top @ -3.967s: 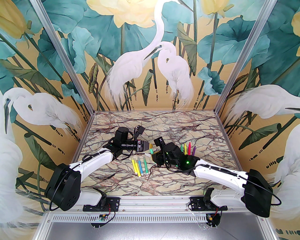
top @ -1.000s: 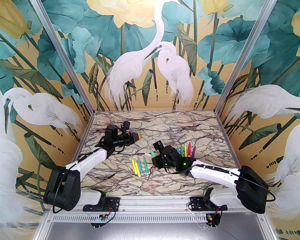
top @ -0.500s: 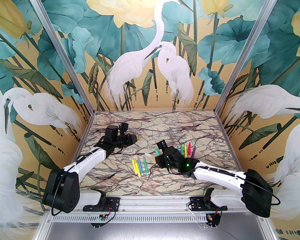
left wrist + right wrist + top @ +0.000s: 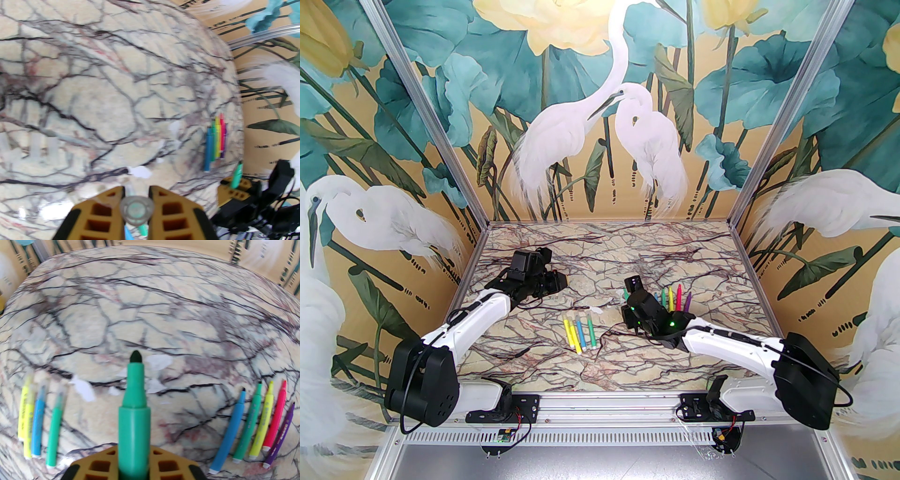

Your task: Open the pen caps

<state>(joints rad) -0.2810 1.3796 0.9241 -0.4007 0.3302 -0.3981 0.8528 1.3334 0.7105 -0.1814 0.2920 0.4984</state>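
Left gripper [image 4: 136,191] pinches a clear pen cap [image 4: 137,209]. Right gripper [image 4: 133,451] clamps the uncapped green pen [image 4: 134,408] over the surface [image 4: 604,253], between four capped pens [image 4: 580,333] and five uncapped pens [image 4: 672,300].

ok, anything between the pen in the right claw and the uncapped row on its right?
Nothing visible. The right claw is shut on the green pen; bare table separates it from the uncapped row, blue nearest. White flecks lie ahead of the tip, off that path.
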